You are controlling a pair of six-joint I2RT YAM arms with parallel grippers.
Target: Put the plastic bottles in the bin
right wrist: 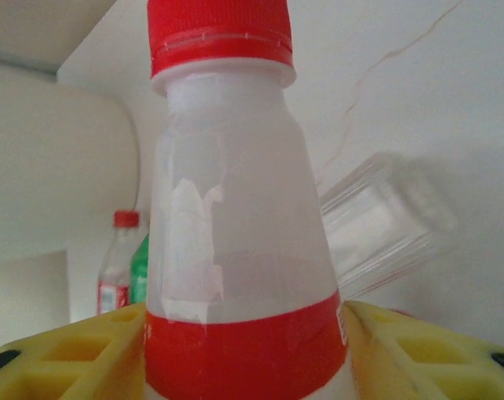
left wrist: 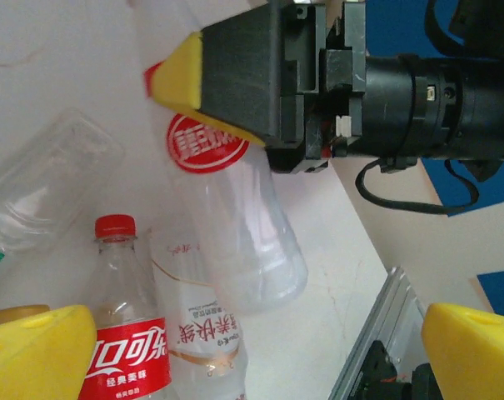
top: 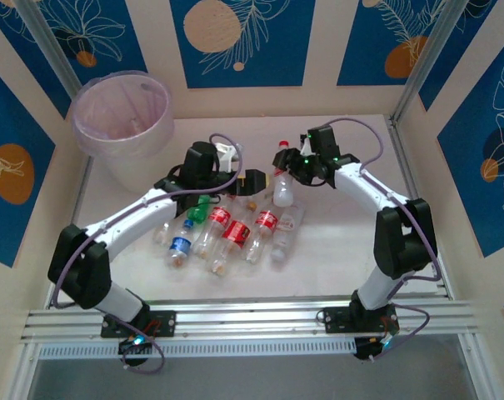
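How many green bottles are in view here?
1: the green bottle lies on the left side of the pile, just behind the blue-labelled bottle. Another could be hidden under the arms.

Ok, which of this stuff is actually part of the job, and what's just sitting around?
Job:
bin
plastic bottles heaped on the table
red-capped bottle clamped in the right gripper
left gripper, open

Not the job:
aluminium rail
patterned wall panels
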